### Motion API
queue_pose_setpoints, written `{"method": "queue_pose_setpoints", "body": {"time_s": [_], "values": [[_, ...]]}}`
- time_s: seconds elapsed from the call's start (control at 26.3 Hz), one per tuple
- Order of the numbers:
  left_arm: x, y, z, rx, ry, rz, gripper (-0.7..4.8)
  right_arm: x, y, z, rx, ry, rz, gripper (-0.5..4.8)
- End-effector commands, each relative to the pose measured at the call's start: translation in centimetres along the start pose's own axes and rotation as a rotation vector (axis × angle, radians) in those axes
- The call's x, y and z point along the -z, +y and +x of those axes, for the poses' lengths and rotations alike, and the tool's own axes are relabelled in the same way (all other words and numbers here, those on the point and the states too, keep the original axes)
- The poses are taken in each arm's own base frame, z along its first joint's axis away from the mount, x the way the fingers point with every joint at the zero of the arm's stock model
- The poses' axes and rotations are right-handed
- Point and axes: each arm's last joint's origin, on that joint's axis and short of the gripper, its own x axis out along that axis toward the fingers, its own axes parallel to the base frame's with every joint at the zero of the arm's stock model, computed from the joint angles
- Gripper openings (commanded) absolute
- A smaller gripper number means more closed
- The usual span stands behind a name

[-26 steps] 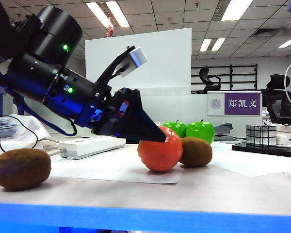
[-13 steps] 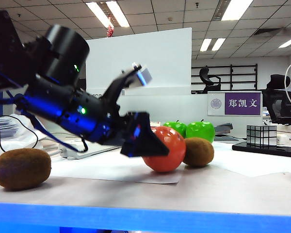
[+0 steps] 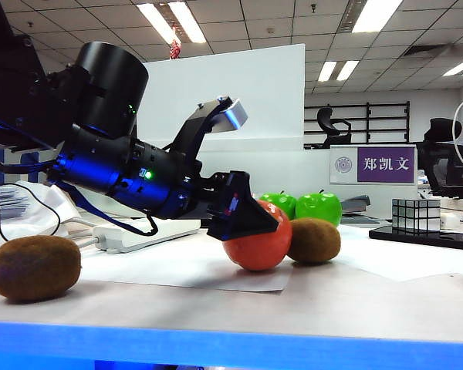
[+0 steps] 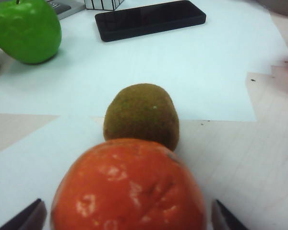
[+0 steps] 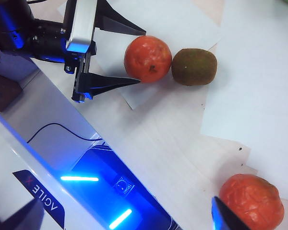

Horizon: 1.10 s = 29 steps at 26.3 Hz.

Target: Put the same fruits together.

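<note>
Exterior view: the left gripper [image 3: 276, 223] reaches in from the left on its black arm, its jaws spread wide to either side of a glossy orange-red round fruit [image 3: 256, 247] on the pale wooden table [image 3: 355, 304], gripping nothing. A fuzzy brown oval kiwi [image 3: 314, 240] lies just beside that fruit on its right, apparently touching it. Behind them stand two shiny bright-green apples [image 3: 302, 206] side by side, a mirrored cube [image 3: 415, 215] well off to the right. A second fuzzy brown kiwi [image 3: 35, 267] sits alone near the front left edge, well apart from the first. A white power strip [image 3: 143, 233] lies behind the arm.

Left wrist view: the orange-red fruit [image 4: 129, 189] fills the foreground between the two dark fingertips [image 4: 26, 218], with the kiwi [image 4: 142, 116] right behind it, one green apple [image 4: 26, 29] farther off and a flat black slab [image 4: 150, 19] beyond.

Right wrist view, looking down from above: the left gripper's [image 5: 134, 55] open fingers bracket the fruit [image 5: 147, 58], the kiwi [image 5: 194, 66] against its far side. A second orange-red fruit [image 5: 252, 202] rests near the table's front edge, close to the right gripper [image 5: 129, 218], whose fingertips show at the frame's edge standing wide apart and empty.
</note>
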Motion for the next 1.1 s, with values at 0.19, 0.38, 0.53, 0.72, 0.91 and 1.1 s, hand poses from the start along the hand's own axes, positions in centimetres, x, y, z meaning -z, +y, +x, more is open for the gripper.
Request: {"method": "queue_pose_setpoints", "body": {"time_s": [0.19,0.38,0.53,0.72,0.91,1.1], "values": [[1.6,-0.5,0.9,0.07,0.028,-0.041,4.79,-0.1,0.1,-0.1,0.001,-0.014,-0.001,4.79],[1.3,-0.6,1.0,0.063,0.0,-0.027,1.51,-0.1,0.1,-0.1,0.001,-0.014,-0.001,4.79],[1.2,-0.6,1.0,0.063,-0.003,-0.033,-0.06,-0.1,0.1,-0.1,0.001,-0.015,-0.001,4.79],[0.6,-1.5,1.0,0.194,-0.035,-0.1,-0.06,-0.2,0.0,-0.1,0.005,-0.028,-0.008,4.79],[-2.4,-4.7,1.6,0.236,-0.099,-0.013,-0.06,-0.1,0.1,-0.2,0.002,-0.018,-0.004,4.79],[-3.9,-7.2,5.2,0.294,-0.048,0.062,-0.06,0.6,0.8,-1.3,0.013,-0.05,-0.032,4.79]]}}
